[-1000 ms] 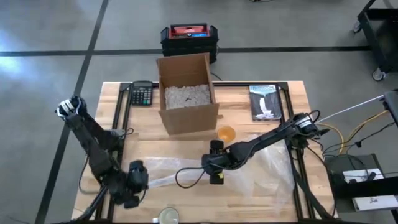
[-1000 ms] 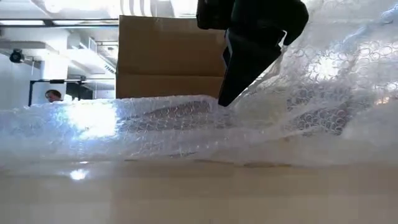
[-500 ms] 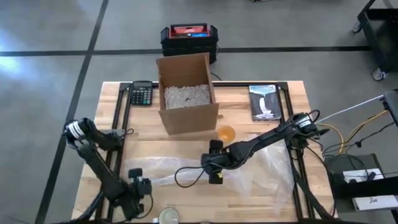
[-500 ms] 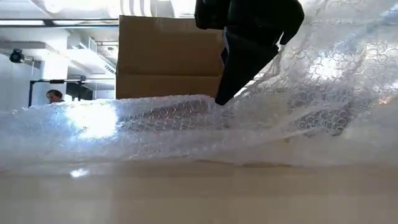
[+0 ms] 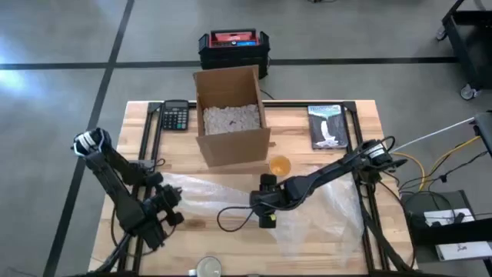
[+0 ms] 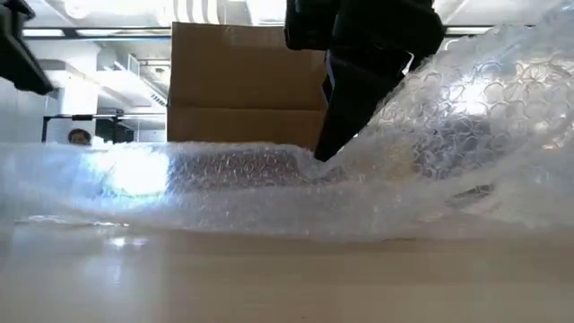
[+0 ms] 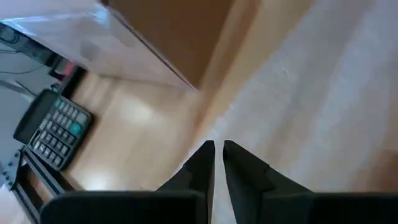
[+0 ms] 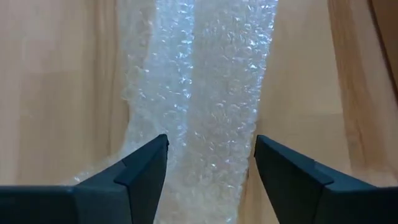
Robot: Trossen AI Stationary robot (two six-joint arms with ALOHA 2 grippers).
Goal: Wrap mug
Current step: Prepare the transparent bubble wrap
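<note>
here the left gripper (image 5: pixel 171 201) is up clear of the bubble wrap (image 5: pixel 231 206) (fingers nearly together); right gripper (image 5: pixel 265 209) spread wide over it.

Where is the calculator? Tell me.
In the high view, the calculator lies at the table's far left corner, just left of the open cardboard box.

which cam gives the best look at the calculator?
High view: the calculator shows whole from above, at the table's far-left corner, left of the cardboard box. Left wrist view catches it too, at an angle and blurred, beyond the left gripper. Low and right wrist views don't show it.
</note>
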